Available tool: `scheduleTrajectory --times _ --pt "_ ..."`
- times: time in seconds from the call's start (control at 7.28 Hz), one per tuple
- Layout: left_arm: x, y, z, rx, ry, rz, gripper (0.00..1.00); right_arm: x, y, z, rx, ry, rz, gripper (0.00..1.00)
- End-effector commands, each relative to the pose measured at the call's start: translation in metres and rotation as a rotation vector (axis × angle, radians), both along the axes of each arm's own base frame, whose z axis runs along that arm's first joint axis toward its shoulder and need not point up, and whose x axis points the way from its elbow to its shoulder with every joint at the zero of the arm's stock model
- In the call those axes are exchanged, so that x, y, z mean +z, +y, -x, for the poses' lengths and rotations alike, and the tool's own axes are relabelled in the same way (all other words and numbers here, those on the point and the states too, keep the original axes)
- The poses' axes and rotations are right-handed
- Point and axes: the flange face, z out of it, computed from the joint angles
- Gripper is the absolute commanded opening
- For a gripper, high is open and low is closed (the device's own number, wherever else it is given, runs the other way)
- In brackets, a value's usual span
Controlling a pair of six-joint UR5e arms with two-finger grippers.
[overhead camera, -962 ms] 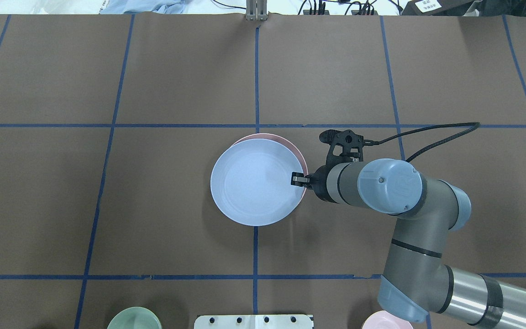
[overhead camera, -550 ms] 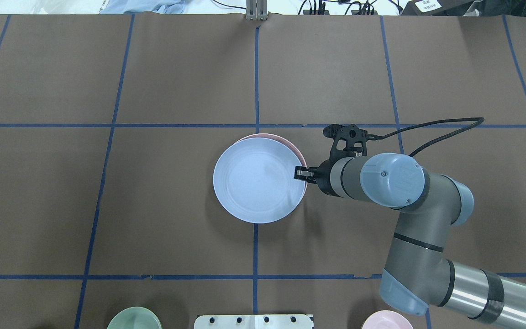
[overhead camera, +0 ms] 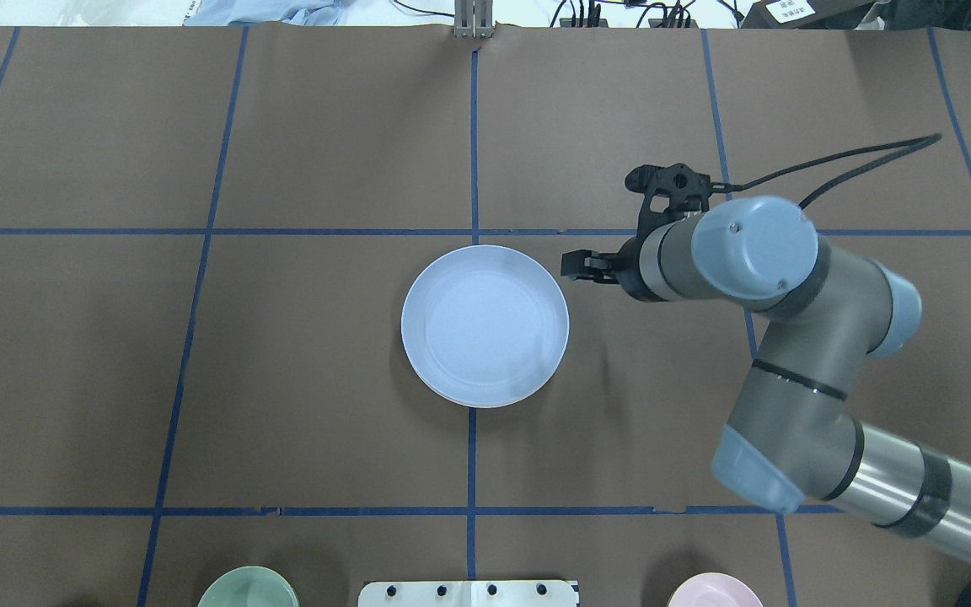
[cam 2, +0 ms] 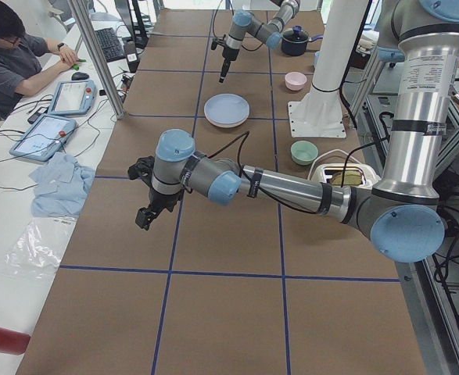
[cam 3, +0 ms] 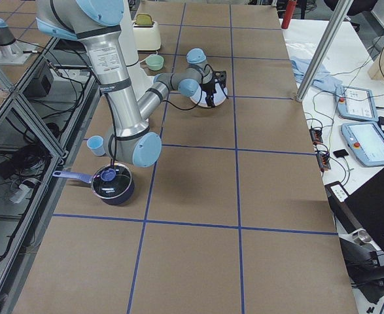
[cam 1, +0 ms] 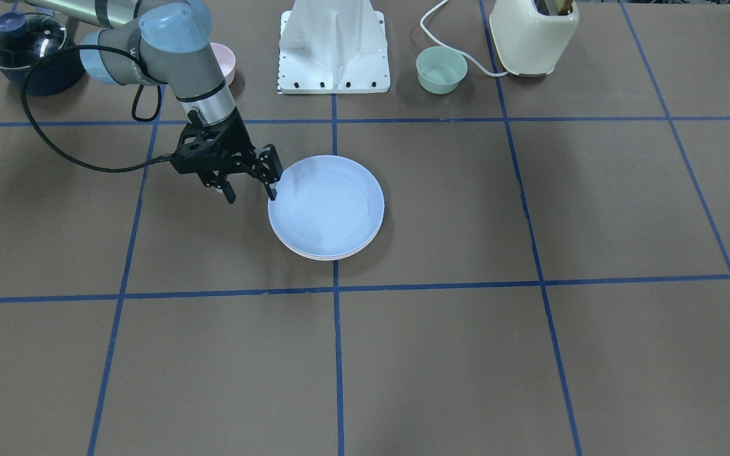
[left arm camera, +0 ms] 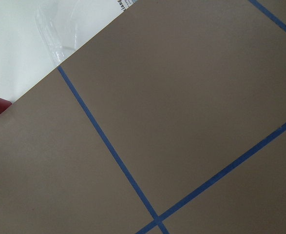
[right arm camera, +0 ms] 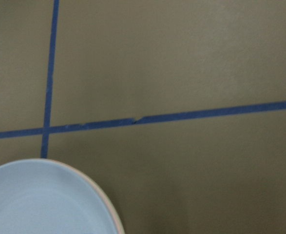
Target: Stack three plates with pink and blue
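Observation:
The light blue plate (overhead camera: 485,325) lies on top of a stack at the table's middle, also in the front-facing view (cam 1: 327,206). The pink plate shows only as a thin rim (right arm camera: 115,217) under it in the right wrist view. Pale edges (cam 1: 330,257) show below the blue plate; I cannot tell the cream plate apart. My right gripper (overhead camera: 568,264) is open and empty, raised just beside the stack's rim, clear of it (cam 1: 251,189). My left gripper (cam 2: 143,216) shows only in the exterior left view, over bare table; I cannot tell if it is open.
A small green bowl (cam 1: 441,69), a small pink bowl (cam 1: 228,62), a cream toaster (cam 1: 533,31), a dark lidded pot (cam 1: 23,50) and the white robot base (cam 1: 333,54) stand along the robot's side. An operator (cam 2: 10,62) sits beyond the far edge.
My right gripper let go of the blue plate's rim and moved up and away to the right. The blue plate now sits squarely over the pink one and hides it from above.

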Motion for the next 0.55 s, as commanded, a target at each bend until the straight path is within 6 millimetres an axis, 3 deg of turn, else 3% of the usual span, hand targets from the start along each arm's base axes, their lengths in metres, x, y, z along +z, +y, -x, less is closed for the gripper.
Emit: scheduleTrajectory --times 0.0,0.27,0.41 --pt "0.043 0.027 0.015 -0.028 -0.025 0.078 0.99 0.014 -0.066 -0.093 -0.117 0.080 -0.010 0.99" --pt "0.080 0.048 0.078 -0.155 -0.024 0.200 0.99 0.037 -0.109 -0.185 -0.219 0.170 -0.053 0.99" --pt "0.100 0.047 0.079 -0.152 -0.024 0.347 0.99 0.054 -0.120 -0.224 -0.260 0.206 -0.061 0.99"
